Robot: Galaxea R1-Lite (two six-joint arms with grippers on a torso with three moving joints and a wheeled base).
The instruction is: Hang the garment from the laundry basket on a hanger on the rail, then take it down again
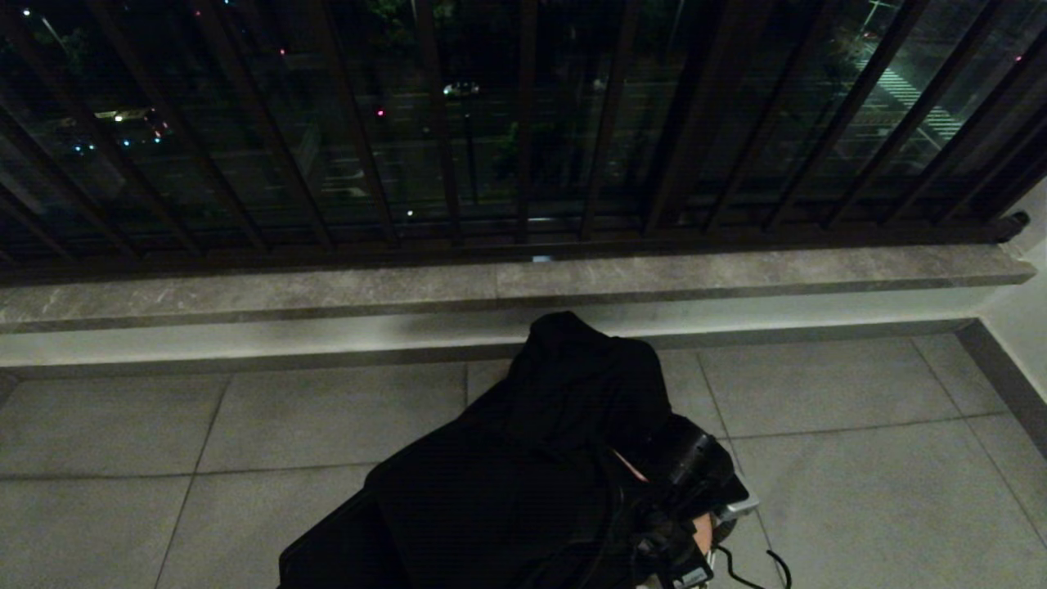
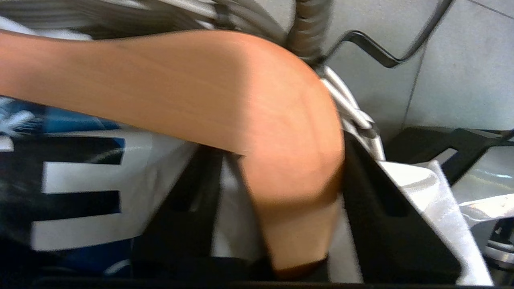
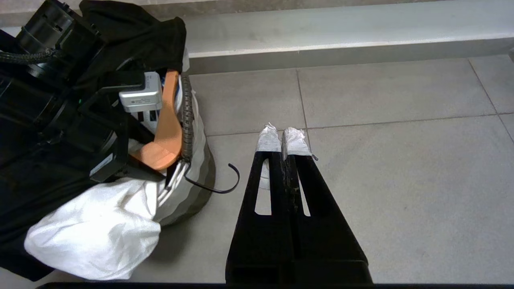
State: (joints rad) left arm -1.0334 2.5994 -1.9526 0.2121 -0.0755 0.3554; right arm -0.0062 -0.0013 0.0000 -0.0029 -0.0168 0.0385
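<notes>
On the tiled balcony floor, the left gripper (image 3: pixel 160 158) reaches down into the laundry basket (image 3: pixel 198 176), its fingers straddling an orange wooden hanger (image 2: pixel 249 120) over the white printed garment (image 2: pixel 100 176), apparently mid-grasp; a firm hold cannot be confirmed. Just beside the basket, the right gripper (image 3: pixel 283 138) idles, pinched closed and empty

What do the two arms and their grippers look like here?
The left arm is draped in black cloth, with a black braided cable and a silver-grey camera box at its wrist. The right gripper has long slotted black fingers with white-wrapped fingertips.
</notes>
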